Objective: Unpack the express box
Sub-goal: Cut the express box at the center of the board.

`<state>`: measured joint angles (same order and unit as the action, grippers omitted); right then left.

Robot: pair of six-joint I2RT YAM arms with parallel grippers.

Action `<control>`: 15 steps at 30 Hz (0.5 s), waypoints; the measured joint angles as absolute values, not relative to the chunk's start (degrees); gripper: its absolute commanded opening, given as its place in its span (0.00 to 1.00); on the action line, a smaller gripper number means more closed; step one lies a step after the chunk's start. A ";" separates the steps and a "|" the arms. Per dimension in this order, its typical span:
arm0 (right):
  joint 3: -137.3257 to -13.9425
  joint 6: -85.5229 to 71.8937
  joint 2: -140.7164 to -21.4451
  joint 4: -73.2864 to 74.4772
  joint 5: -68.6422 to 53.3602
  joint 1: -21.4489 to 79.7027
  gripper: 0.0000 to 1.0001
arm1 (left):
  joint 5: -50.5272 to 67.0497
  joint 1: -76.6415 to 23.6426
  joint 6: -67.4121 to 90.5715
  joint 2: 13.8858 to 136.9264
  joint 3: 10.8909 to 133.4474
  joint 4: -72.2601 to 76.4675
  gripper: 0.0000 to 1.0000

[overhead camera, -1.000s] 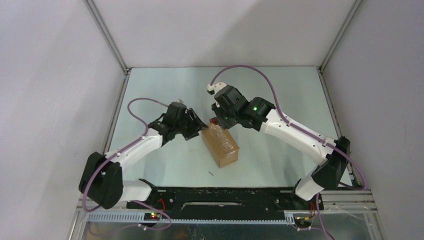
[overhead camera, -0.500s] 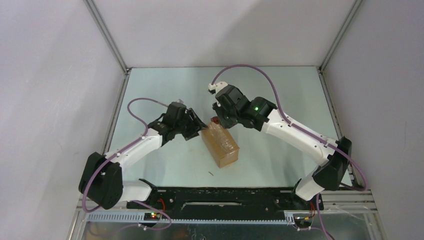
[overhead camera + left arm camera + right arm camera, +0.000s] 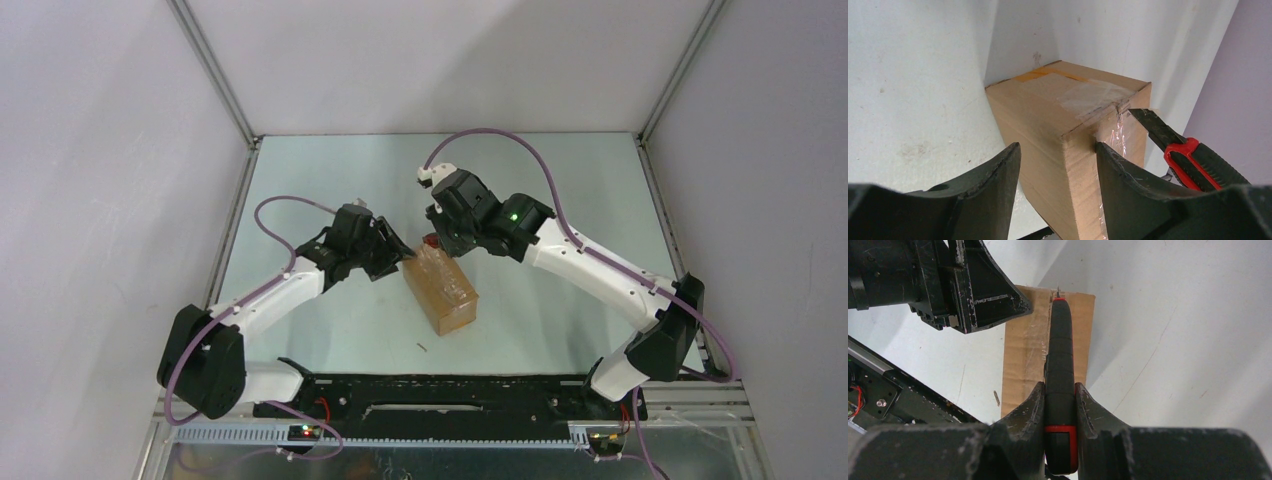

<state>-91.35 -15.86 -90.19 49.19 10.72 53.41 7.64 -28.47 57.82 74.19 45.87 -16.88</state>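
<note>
The express box [image 3: 441,290] lies at the middle of the table [image 3: 330,180], turned at an angle, with its far end between the two grippers. From above its top shows only glossy tape. The left wrist view adds an orange strip across the far edge and clear tape wrinkled over the near corner.

The left gripper [image 3: 1058,150] straddles that corner with its fingers [image 3: 993,190] spread. The finger on the knife's side lies against the taped face, but whether the pair clamps the box cannot be told.

The right gripper [image 3: 1060,390] is clenched on the handle of a red-and-black utility knife [image 3: 1060,340], which shows as little more than a red speck from above. The blade [image 3: 1153,127] is out, its tip at the taped top edge. A small dark scrap [image 3: 423,347] lies near the box.
</note>
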 measured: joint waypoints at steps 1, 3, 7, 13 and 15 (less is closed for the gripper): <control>-91.35 -15.86 -90.19 49.19 10.70 53.41 0.00 | 7.66 -28.47 57.82 74.19 45.87 -16.88 0.61; -91.35 -15.84 -90.19 49.21 10.59 53.41 0.00 | 7.66 -28.47 57.82 74.19 45.87 -16.88 0.60; -91.35 -15.86 -90.19 49.21 10.24 53.45 0.00 | 7.68 -28.47 57.82 74.19 45.87 -16.91 0.61; -91.35 -15.86 -90.19 49.25 9.82 53.54 0.00 | 7.70 -28.47 57.82 74.19 45.87 -16.88 0.60; -91.35 -15.84 -90.19 49.32 9.80 53.58 0.00 | 7.70 -28.47 57.84 74.19 45.87 -16.88 0.60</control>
<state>-91.35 -15.84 -90.19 49.32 9.80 53.58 7.70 -28.47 57.84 74.19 45.87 -16.88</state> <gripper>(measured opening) 0.227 0.605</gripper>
